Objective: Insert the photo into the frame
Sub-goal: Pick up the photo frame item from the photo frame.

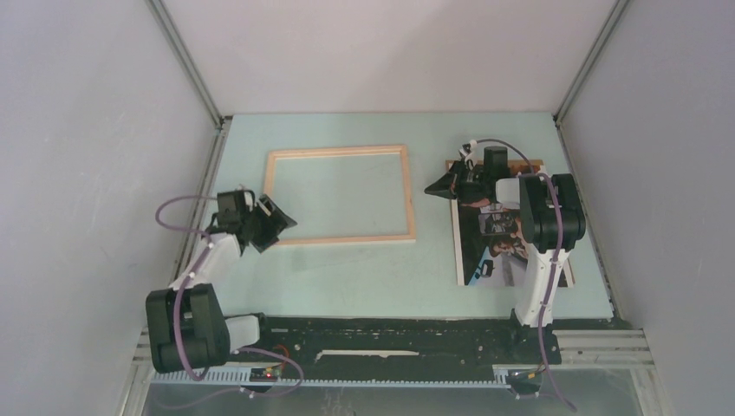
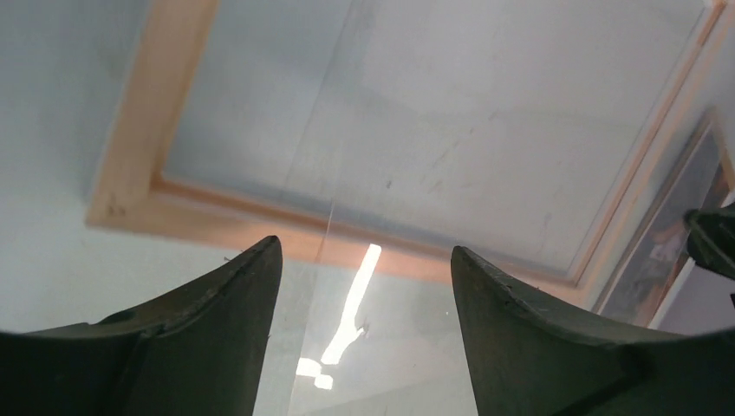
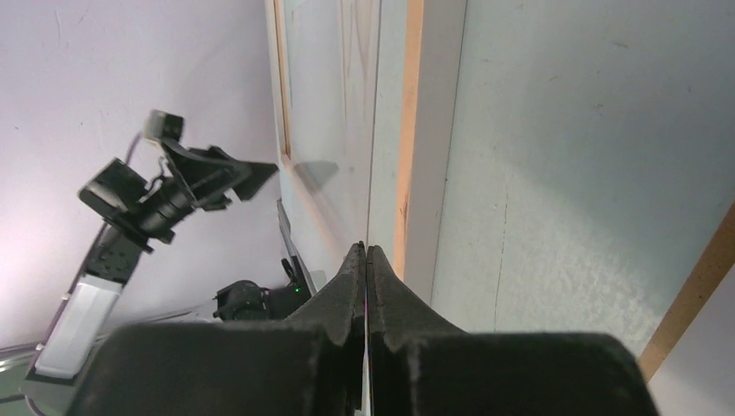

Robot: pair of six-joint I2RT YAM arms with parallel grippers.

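The frame (image 1: 338,237) lies flat mid-table, pale wood face up. In the left wrist view its near rail (image 2: 217,221) runs just beyond my fingertips. The photo (image 1: 475,260) lies dark side up to the frame's right, partly under the right arm, and its edge (image 2: 667,251) also shows in the left wrist view. My left gripper (image 1: 276,221) (image 2: 364,247) hovers open at the frame's near left corner and holds nothing. My right gripper (image 1: 431,188) (image 3: 366,247) is shut just right of the frame's right rail (image 3: 416,130). A thin clear sheet (image 2: 407,347), seen edge-on, is pinched between its fingers.
Grey booth walls (image 1: 104,130) close in the pale green table (image 1: 364,277) on three sides. The black arm mount rail (image 1: 390,334) runs along the near edge. The right arm's body (image 1: 546,212) stands over the photo.
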